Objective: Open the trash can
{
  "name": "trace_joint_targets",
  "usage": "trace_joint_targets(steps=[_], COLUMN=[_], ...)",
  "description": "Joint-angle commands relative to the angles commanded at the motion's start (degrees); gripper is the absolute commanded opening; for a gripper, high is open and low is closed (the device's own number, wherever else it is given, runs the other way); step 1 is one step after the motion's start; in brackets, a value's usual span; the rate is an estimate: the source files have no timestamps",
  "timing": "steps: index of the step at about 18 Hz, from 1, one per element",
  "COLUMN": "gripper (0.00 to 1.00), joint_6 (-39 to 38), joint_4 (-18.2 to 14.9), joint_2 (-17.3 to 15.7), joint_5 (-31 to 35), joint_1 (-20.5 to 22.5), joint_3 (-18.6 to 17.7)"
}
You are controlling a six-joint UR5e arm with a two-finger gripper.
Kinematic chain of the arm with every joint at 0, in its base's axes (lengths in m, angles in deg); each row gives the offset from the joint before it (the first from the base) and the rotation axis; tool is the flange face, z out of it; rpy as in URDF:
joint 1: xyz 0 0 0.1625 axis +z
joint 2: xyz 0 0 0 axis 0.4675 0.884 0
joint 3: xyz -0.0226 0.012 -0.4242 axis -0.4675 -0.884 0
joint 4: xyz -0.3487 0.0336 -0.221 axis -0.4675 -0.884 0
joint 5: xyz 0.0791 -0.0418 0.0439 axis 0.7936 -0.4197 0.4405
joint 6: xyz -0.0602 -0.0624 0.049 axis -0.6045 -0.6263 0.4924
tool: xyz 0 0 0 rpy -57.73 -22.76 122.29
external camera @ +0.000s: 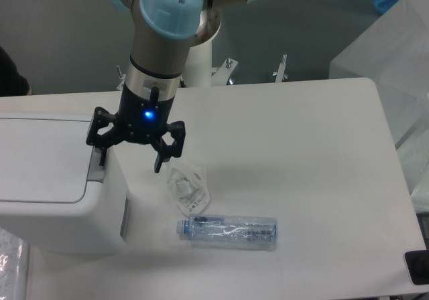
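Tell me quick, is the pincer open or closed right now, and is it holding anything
Pincer: open, fingers spread, holding nothing; one finger is over the grey tab of the trash can.

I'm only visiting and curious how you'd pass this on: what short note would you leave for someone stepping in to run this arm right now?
Gripper: open, holding nothing, hanging at the right edge of the trash can, one finger over the grey push-button tab, the other over the table.
Trash can: at the table's left side, its flat white lid lies closed.
Also on the table, untouched: a crumpled clear wrapper and a clear plastic bottle lying on its side, both just right of the can.
Done: arm brought to the tab.
Left: press the tab so the lid comes up.
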Motion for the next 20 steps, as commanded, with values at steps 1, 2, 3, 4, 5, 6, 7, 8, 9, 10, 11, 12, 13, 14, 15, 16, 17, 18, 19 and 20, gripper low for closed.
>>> trace_joint_targets(steps=[1,2,3,4,5,6,7,8,9,10,11,12,13,14,15,16,17,18,19,20], gripper=[1.0,1.0,1.0,1.0,1.0,1.0,1.0,1.0,1.0,1.0,1.0,1.0,1.0,1.0,1.0,1.0,1.0,1.0,1.0,1.0], joint_6=[0.0,0.0,0.0,0.0,0.0,0.0,0.0,0.0,0.0,0.0,0.0,0.0,0.0,0.0,0.0,0.0,0.0,0.0,0.0,0.09], joint_4=[0.0,0.0,0.0,0.0,0.0,0.26,0.44,0.44,0.44,0.44,0.44,0.44,0.44,0.53,0.53,0.61,0.7,0.7,0.62,0.62], joint_2=[0.09,0.09,0.18,0.18,0.18,0.26,0.26,0.35,0.35,0.44,0.44,0.44,0.44,0.44,0.44,0.44,0.44,0.44,0.27,0.18], joint_5=[0.0,0.0,0.0,0.09,0.0,0.0,0.0,0.0,0.09,0.0,0.0,0.0,0.0,0.0,0.0,0.09,0.09,0.0,0.0,0.0], joint_1=[0.0,0.0,0.0,0.0,0.0,0.0,0.0,-0.09,0.0,0.0,0.0,0.0,0.0,0.0,0.0,0.0,0.0,0.0,0.0,0.0], joint_3=[0.0,-0.09,0.0,0.0,-0.09,-0.09,-0.09,-0.09,-0.09,-0.09,-0.09,-0.09,-0.09,-0.17,-0.26,-0.26,-0.26,-0.09,0.43,1.22])
